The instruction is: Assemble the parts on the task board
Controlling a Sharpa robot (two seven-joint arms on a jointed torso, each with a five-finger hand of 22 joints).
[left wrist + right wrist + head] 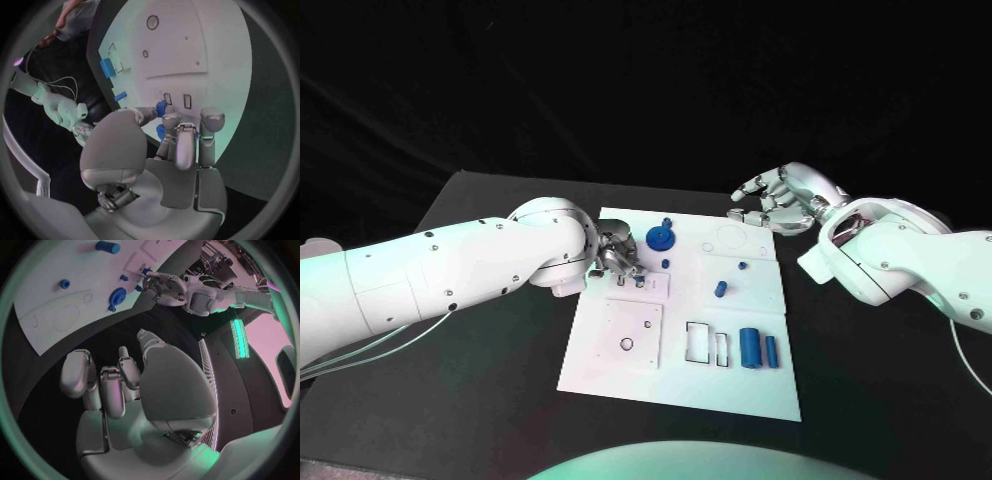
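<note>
The white task board (pixel 678 375) lies in the middle of the black table. My left hand (pixel 620 258) is over the board's upper left area and pinches a small blue part (pixel 160 107) between thumb and a finger, just above two small rectangular slots (pixel 187 101). A second blue piece (pixel 160 131) shows close under the fingers. My right hand (pixel 783 203) hovers off the board's far right corner, fingers half bent and apart, holding nothing. On the board are a round blue part (pixel 659 238), four small blue pieces (pixel 721 290) and two blue cylinders (pixel 759 348).
Outlined recesses (pixel 708 343) mark the board beside the cylinders, and a square plate (pixel 630 335) with holes sits on its left half. Black table (pixel 488 360) surrounds the board on all sides.
</note>
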